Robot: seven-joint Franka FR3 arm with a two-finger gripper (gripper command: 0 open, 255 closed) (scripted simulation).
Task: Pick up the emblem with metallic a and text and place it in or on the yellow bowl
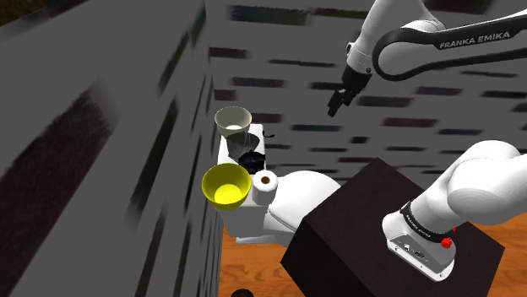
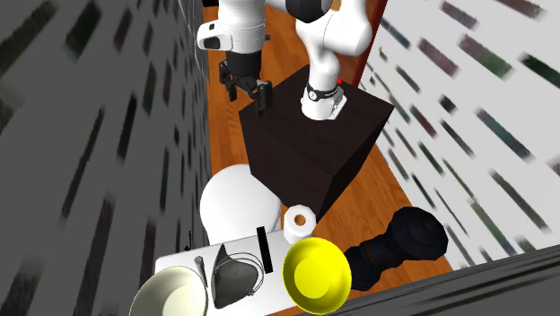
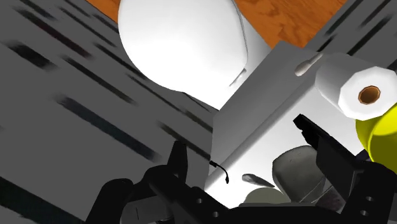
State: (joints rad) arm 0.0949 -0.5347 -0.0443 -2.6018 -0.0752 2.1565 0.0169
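Observation:
The emblem (image 1: 251, 159) is a dark grey, roughly triangular piece lying on the white toilet tank lid (image 1: 226, 153), between a beige bowl and the yellow bowl (image 1: 226, 184). From the second exterior view the emblem (image 2: 231, 274) lies just left of the yellow bowl (image 2: 315, 274). My black gripper (image 1: 338, 103) hangs open in the air, well above and to the shoulder view's right of the tank. In the wrist view the gripper (image 3: 248, 149) frames the tank lid (image 3: 273, 108), with the emblem (image 3: 299, 172) and the yellow bowl (image 3: 378, 137) near one finger.
A beige bowl (image 1: 232, 121) stands at the tank's far end and a toilet paper roll (image 1: 265, 182) beside the yellow bowl. The white toilet seat lid (image 2: 235, 202) lies between tank and dark stand (image 2: 314, 144). Grey brick walls close in. A black lumpy object (image 2: 399, 242) lies on the wood floor.

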